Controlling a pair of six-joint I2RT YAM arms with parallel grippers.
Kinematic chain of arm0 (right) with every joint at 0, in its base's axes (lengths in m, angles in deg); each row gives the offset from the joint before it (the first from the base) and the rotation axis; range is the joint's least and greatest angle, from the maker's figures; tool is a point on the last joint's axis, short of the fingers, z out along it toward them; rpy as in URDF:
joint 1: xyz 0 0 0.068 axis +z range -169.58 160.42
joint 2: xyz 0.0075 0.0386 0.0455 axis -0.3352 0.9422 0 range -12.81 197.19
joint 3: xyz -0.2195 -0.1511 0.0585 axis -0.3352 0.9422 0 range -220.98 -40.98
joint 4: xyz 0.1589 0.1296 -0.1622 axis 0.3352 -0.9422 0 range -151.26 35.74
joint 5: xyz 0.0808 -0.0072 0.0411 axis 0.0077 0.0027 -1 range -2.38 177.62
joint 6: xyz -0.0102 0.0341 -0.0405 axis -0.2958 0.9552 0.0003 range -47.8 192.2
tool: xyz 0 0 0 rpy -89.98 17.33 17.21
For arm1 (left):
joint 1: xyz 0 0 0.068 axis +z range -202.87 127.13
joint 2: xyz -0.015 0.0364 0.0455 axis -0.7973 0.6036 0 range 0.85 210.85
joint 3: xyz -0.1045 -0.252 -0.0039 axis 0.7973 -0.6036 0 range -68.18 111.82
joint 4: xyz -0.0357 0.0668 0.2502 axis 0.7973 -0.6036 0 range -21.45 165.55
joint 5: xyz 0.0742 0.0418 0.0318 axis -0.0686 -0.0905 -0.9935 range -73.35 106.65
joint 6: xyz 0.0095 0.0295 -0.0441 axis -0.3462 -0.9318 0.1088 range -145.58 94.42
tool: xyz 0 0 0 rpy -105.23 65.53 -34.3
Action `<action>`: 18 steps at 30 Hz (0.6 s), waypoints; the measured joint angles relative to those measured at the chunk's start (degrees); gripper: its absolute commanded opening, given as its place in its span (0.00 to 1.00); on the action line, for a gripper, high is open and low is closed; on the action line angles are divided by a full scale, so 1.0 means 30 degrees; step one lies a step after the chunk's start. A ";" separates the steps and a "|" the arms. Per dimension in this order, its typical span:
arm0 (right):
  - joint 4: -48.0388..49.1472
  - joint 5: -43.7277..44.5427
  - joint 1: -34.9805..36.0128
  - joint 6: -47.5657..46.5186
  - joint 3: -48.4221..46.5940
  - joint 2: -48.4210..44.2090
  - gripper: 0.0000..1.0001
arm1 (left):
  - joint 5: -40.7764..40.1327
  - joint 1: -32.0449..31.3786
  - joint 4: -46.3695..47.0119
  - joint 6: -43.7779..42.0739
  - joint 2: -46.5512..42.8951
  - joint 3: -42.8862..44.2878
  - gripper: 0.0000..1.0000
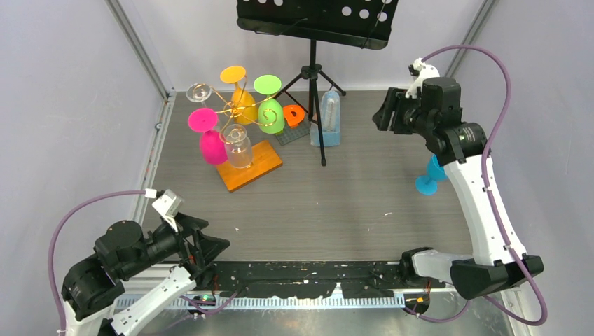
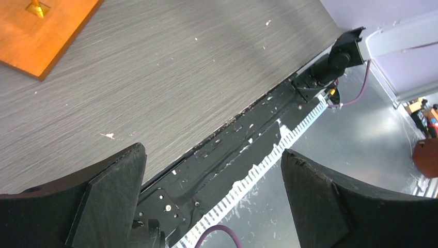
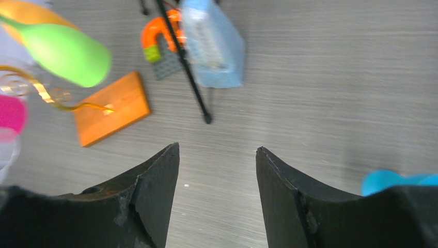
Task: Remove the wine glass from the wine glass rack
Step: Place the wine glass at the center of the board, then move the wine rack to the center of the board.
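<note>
**At the far left of the desk (image 1: 350, 199): glasses hanging on the rack, both grippers empty**

Toward the far left corner, the wine glass rack (image 1: 253, 166) is standing on its orange wooden base. Its gold wire arms are carrying several glasses upside down, feet up and bowls hanging. The green wine glass (image 1: 271, 116) is hanging on the side facing the right arm. The pink wine glass (image 1: 212, 147) and a clear wine glass (image 1: 239, 148) are hanging on the side toward the left arm.

The right gripper (image 1: 387, 112) is hovering high, well apart from the rack. Its jaws are standing wide with nothing between them (the right wrist view is showing only bare desk in the gap). The left gripper (image 1: 213, 236) is also hovering high near its own base, even wider open and empty.

Each glass is looking light, rigid and smooth, so a pinch on the rounded bowl is likely to be slipping. The clear one may also be brittle. The stem just below the foot seems the surest hold. Because the foot is resting in the wire, the glass is probably needing to slide out along the arm rather than pull straight down. The rack itself is looking light and may be dragging or tipping with any snag.
</note>
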State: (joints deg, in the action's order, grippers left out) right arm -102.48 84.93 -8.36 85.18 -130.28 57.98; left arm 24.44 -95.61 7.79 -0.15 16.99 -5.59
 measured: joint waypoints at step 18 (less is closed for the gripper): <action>0.8211 -0.2659 0.5858 0.8488 0.4364 -0.2076 0.60 | -0.4153 0.0000 -0.0153 0.1610 -0.1180 0.0743 1.00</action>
State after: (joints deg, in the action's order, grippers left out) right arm -77.85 76.95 9.21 110.64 -117.19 51.75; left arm 11.98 -95.61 7.33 4.68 13.45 -3.36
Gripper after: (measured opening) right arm 0.610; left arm 0.994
